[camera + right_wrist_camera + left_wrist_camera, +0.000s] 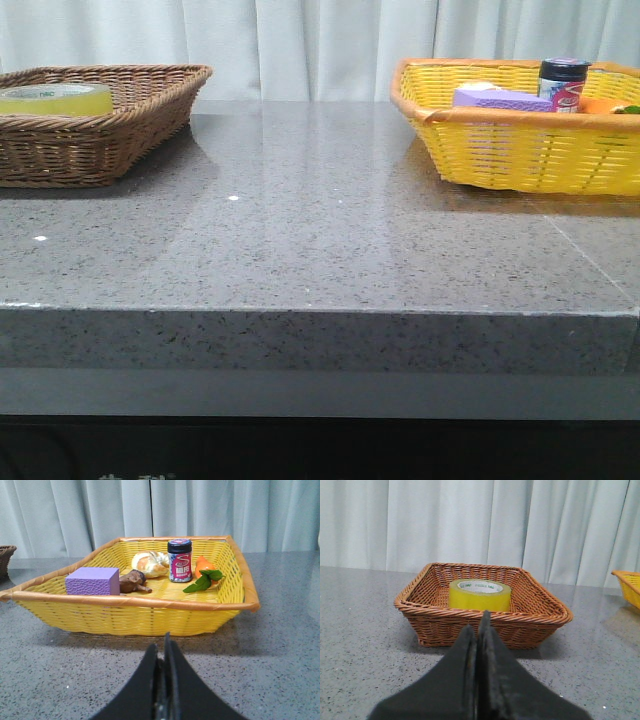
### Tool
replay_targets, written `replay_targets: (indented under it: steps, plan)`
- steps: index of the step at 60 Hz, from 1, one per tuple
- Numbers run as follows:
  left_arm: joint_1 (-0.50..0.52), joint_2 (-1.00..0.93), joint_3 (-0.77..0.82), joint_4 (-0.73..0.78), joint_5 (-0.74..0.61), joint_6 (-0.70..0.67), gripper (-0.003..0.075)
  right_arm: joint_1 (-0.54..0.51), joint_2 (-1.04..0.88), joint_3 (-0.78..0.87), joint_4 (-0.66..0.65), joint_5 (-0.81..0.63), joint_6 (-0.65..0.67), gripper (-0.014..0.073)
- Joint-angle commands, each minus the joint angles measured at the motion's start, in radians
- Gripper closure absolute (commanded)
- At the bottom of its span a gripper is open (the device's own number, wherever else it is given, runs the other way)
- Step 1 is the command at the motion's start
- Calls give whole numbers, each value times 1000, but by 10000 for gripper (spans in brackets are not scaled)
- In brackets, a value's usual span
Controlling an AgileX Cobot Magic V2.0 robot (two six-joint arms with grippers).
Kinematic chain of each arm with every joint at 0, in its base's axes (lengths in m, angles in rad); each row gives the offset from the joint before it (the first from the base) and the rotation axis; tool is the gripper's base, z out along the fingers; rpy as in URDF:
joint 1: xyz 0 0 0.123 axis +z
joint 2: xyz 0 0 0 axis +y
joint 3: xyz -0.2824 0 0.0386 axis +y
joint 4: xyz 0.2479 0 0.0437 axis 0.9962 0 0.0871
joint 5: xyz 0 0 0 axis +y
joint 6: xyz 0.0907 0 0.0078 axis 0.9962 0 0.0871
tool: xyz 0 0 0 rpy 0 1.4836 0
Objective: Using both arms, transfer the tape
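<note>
Yellow tape roll point(480, 595) lies flat, hole up, inside the brown wicker basket point(445, 617) at the table's left side; in the front view the same roll point(55, 98) sits low behind the basket rim, so the walls keep it from rolling off. Left gripper point(479, 630) is just in front of that basket, aimed at the roll, fingers pressed together with nothing between them. Right gripper point(164, 652) faces the yellow basket point(125, 615) on the table's right side, fingers likewise closed and empty. That basket holds a purple block point(92, 580), a dark-lidded jar point(179, 560), a bread piece point(149, 563), a small brown figure point(132, 581) and an orange carrot-like toy with green leaves point(204, 572); no tape is seen in it. Grey stone tabletop point(320, 240) lies between the baskets, well apart. Scene fits either tape waiting in brown basket for pickup or tape already delivered there; can't tell which.
</note>
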Motion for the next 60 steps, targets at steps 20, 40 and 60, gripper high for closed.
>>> replay_targets:
  steps: [20, 40, 60]
  plan:
    - [2, -18, 9, -9, -76, -3, 741, -27, -24, -6, -26, -91, 4, 662]
    - [2, -18, 9, -9, -76, -3, 741, -37, -24, -6, -26, -91, 4, 662]
    - [2, -18, 9, -9, -76, -3, 741, -37, -23, -6, -26, -91, 4, 662]
